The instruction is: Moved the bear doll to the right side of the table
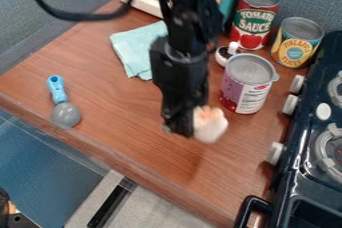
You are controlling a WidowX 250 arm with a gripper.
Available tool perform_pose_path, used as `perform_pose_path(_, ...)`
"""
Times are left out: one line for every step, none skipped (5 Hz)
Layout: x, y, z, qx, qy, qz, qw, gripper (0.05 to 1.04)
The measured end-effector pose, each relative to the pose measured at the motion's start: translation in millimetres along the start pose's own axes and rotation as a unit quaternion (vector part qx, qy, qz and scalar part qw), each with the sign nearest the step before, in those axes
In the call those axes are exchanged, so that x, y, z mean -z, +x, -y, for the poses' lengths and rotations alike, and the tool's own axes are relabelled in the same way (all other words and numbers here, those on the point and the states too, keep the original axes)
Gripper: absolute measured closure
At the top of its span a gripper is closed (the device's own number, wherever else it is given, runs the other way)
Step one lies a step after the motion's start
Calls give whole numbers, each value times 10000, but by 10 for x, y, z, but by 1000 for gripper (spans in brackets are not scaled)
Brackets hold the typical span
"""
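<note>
White bear doll (211, 124), held in gripper (186, 128), jaws narrow.
Hazard: swing toward one o'clock could topple purple-labelled can (244, 88).

The black, segmented robot arm (179, 64) has blocky joints; a thick black cable (77, 16) bows beside its upper links.

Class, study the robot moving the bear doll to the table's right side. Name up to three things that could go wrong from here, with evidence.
1. The bear doll bulges out to one side of the hand, so it might slip loose.
2. The opened can with the purple label stands close beside the arm; a sideways swing could knock it.
3. The stove borders the table's right side, so overshooting might bump its knobs.
</note>
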State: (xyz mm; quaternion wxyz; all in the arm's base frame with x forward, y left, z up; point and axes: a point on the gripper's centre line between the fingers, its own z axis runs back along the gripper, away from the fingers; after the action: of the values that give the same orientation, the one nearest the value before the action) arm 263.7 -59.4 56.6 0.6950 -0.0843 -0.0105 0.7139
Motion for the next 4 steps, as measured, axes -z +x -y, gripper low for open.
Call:
perform_pose_path(233, -194, 2, 291, 309, -11, 9991, 573)
perform_pose_path(261, -223, 4, 248, 370, -115, 9989, 491)
perform_pose_path(232, -175, 38, 255, 412, -121, 9988, 188)
perform_pose_path(121, -147, 116, 254, 426, -119, 9987, 68)
